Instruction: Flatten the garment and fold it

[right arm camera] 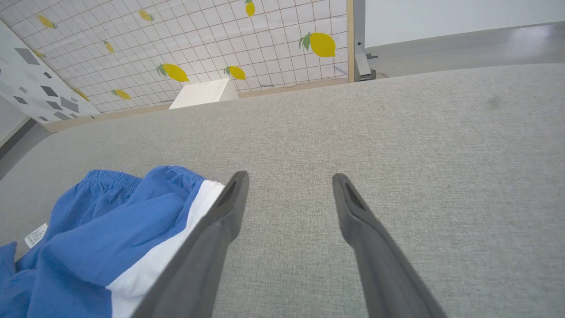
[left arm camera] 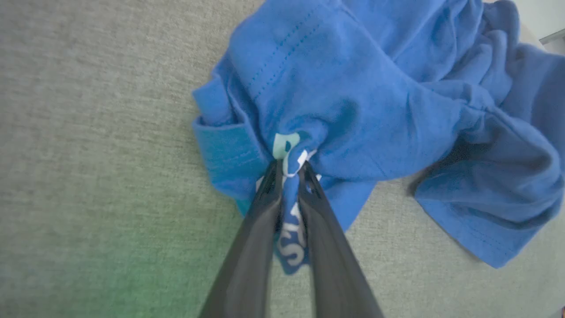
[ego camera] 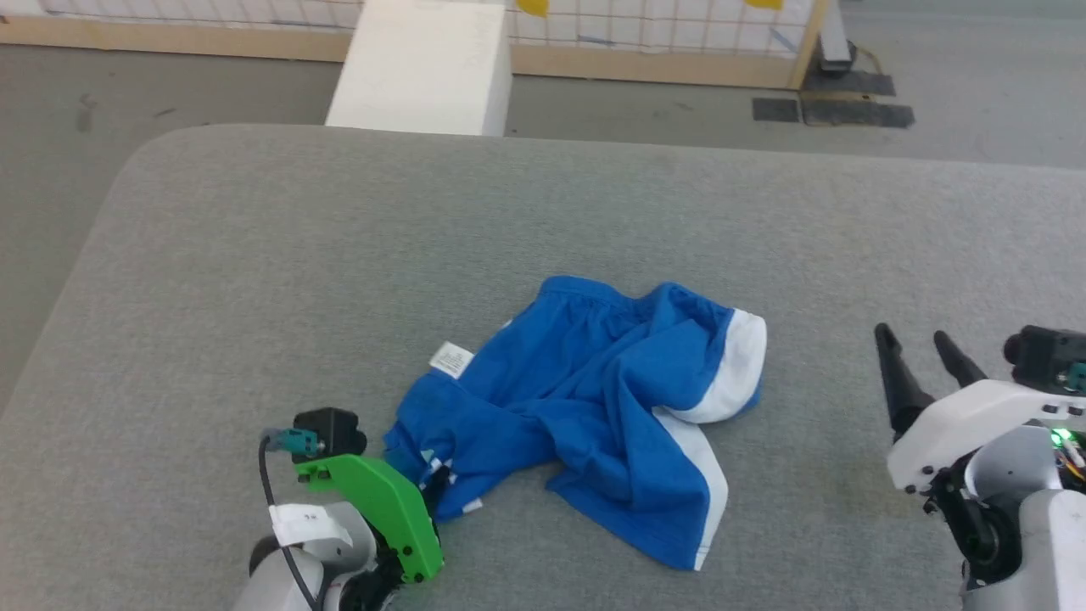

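The blue shorts [ego camera: 594, 399] lie crumpled in the middle of the grey table [ego camera: 339, 255], their white side stripe [ego camera: 738, 365] to the right and a white care label [ego camera: 451, 358] turned out at the left. My left gripper [left arm camera: 290, 167] is shut on a pinch of the shorts [left arm camera: 375, 88] at their near left edge, where white print shows between the fingers. Its green wrist cover [ego camera: 382, 509] partly hides the fingers in the head view. My right gripper [ego camera: 912, 338] hangs open over bare table to the right of the shorts [right arm camera: 88, 238], touching nothing; its fingers [right arm camera: 229, 207] are well apart.
A white box [ego camera: 424, 68] stands on the floor beyond the table's far edge, before a tiled screen with lemon prints [right arm camera: 176, 48]. The table's rounded far left corner [ego camera: 161, 144] drops to grey floor. Bare table surface stretches beyond and to the right of the shorts.
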Robot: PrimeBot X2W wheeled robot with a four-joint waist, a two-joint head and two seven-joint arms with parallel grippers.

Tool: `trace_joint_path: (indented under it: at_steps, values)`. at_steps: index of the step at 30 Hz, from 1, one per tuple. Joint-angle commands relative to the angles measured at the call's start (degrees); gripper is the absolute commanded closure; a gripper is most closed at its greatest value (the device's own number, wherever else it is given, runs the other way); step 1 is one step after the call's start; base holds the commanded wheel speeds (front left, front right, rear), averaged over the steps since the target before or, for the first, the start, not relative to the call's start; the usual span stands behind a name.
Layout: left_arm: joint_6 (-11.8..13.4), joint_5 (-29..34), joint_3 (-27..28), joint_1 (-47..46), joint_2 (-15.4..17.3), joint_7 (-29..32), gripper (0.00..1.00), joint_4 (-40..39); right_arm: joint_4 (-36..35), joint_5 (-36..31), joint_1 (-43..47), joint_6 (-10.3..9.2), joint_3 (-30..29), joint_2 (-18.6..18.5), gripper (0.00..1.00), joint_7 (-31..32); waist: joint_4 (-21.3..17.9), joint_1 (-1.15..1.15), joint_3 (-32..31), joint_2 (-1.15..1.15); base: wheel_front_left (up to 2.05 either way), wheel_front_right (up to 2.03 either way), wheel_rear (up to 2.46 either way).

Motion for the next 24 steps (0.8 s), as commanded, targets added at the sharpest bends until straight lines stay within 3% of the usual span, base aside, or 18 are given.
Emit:
trace_joint_path:
  at_steps: [1,6,9,15,16,21,24]
  values:
    - [0.2,-1.0,-0.1,1.0,-0.5,0.6,0.0,0.1,0.2,-0.3,0.4,-0.08,0.3,0.0,0.0,0.4,1.4,0.0,-0.9,0.0,0.0,0.0,0.0]
    - [-1.1,-5.9,4.9,2.2,-2.0,-4.5,0.0,-4.0,0.8,-1.1,-0.1,-0.08,1.6,0.0,0.0,1.5,2.6,0.0,-1.3,0.0,0.0,0.0,0.0]
    - [-1.4,-4.9,9.3,2.2,-0.9,-12.8,0.0,-7.0,1.3,-1.5,-0.6,-0.08,2.9,0.0,0.0,2.5,3.0,0.0,-1.4,0.0,0.0,0.0,0.0]
    - [-1.7,8.6,10.4,3.0,2.1,-35.4,0.0,-8.4,2.4,-0.9,0.0,-0.08,8.6,0.0,0.0,6.9,3.7,0.0,-0.9,0.0,0.0,0.0,0.0]
    - [-2.3,12.3,9.8,3.4,1.4,-38.7,0.0,-8.3,2.9,-0.3,1.2,-0.08,12.8,0.0,0.0,11.4,3.7,0.0,-0.5,0.0,0.0,0.0,0.0]
    - [-3.1,15.9,11.6,4.1,-1.9,-39.3,0.0,-11.1,3.3,0.9,3.2,-0.08,20.0,0.0,0.0,20.3,3.6,0.0,0.5,0.0,0.0,0.0,0.0]
    - [-4.4,17.4,13.0,4.3,-3.3,-39.3,0.0,-12.5,3.2,1.6,3.6,-0.08,22.5,0.0,0.0,22.2,3.5,0.0,0.9,0.0,0.0,0.0,0.0]
